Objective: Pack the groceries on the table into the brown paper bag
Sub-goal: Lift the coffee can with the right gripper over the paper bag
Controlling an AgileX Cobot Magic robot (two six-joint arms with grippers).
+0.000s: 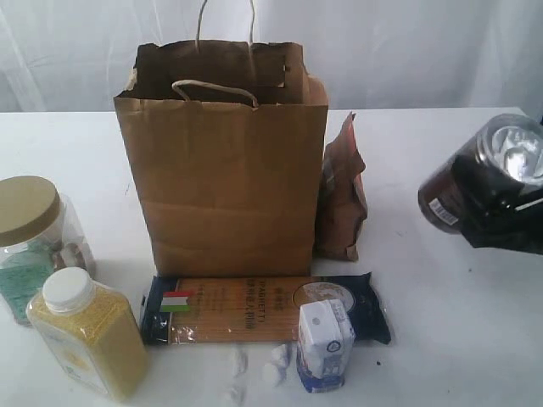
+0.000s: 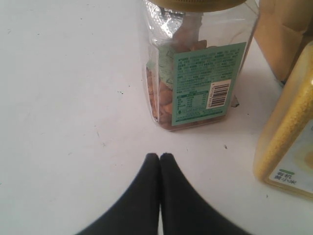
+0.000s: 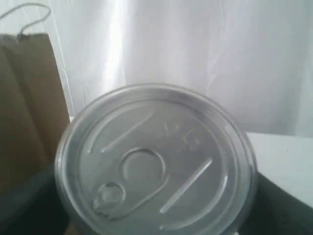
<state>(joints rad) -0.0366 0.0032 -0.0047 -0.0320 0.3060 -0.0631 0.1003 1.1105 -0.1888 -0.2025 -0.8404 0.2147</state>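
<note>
The brown paper bag point(image 1: 225, 170) stands upright with its mouth open, and a small white-and-blue carton stands to its right front. The right fingers point(image 1: 509, 225) grasp the dark clear-lidded can point(image 1: 462, 182) aloft at the exterior view's right edge, apart from the bag. Its long axis slants, lid up and away from the bag. Only the right wrist view shows its pull-tab top face-on. Only the left wrist view shows the left fingers point(image 2: 142, 196), clenched empty near the gold-lidded jar point(image 2: 195, 83). The spaghetti packet point(image 1: 254, 307) lies flat, crosswise before the bag.
</note>
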